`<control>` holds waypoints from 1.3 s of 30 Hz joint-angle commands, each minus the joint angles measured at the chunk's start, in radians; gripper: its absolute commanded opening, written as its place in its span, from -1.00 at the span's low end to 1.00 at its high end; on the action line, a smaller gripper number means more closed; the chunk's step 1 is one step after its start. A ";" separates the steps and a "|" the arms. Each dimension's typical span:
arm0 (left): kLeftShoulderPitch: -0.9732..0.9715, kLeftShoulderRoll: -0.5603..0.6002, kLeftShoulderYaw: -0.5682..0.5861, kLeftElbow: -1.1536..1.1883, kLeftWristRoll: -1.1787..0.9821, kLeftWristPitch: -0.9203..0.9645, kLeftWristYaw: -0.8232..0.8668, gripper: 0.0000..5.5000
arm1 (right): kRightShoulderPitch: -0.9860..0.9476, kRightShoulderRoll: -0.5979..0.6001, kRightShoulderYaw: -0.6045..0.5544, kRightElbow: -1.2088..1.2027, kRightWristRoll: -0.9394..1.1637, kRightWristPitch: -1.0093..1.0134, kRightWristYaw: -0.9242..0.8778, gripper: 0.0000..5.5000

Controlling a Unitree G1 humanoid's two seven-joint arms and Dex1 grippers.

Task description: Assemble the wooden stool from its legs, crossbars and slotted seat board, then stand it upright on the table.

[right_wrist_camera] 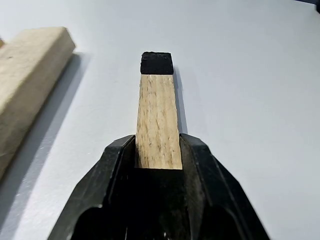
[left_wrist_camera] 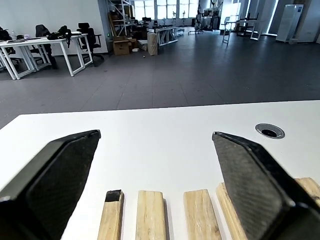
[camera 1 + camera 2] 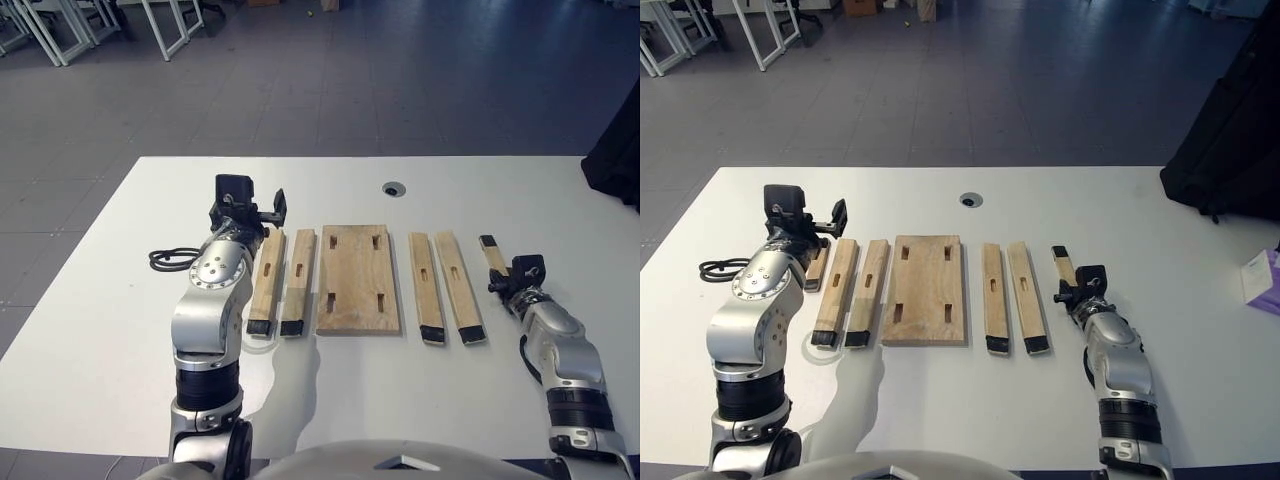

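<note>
Starting the assembly, parts all flat on the tabletop [image 3: 120, 330]: left tool [image 3: 260, 210], fingers [image 2: 55, 185] wide apart, hovers near the far ends of the left legs [image 3: 268, 280]; slotted seat board [image 3: 357, 278] lies centre; right tool [image 1: 158, 150] clamps the near end of a crossbar [image 1: 157, 115]. Next, likely: lift it toward a leg slot.

A coiled black cable [image 3: 172, 259] lies left; a grommet hole [image 3: 394, 188] sits farther back.

Left jaws wide apart, right jaws tight
</note>
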 commanded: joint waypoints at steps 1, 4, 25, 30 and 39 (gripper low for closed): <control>-0.124 -0.059 0.087 0.081 -0.222 0.148 -0.130 0.50 | -0.152 0.008 0.067 -0.179 -0.058 -0.021 -0.035 -0.53; -0.286 -0.222 0.380 0.249 -0.567 0.356 -0.105 0.50 | -0.213 0.094 0.187 -0.299 -0.042 -0.008 -0.010 -0.53; -0.399 -0.220 0.553 0.541 -1.006 0.585 0.169 0.37 | -0.096 0.291 0.498 -0.508 -0.050 0.121 0.020 -0.53; -0.388 -0.204 0.527 0.526 -1.039 0.594 0.163 0.07 | -0.096 0.290 0.492 -0.510 -0.050 0.132 0.027 -0.53; -0.403 -0.166 0.521 0.515 -1.108 0.606 0.156 -0.49 | -0.069 0.246 0.501 -0.540 -0.043 0.145 0.079 -0.53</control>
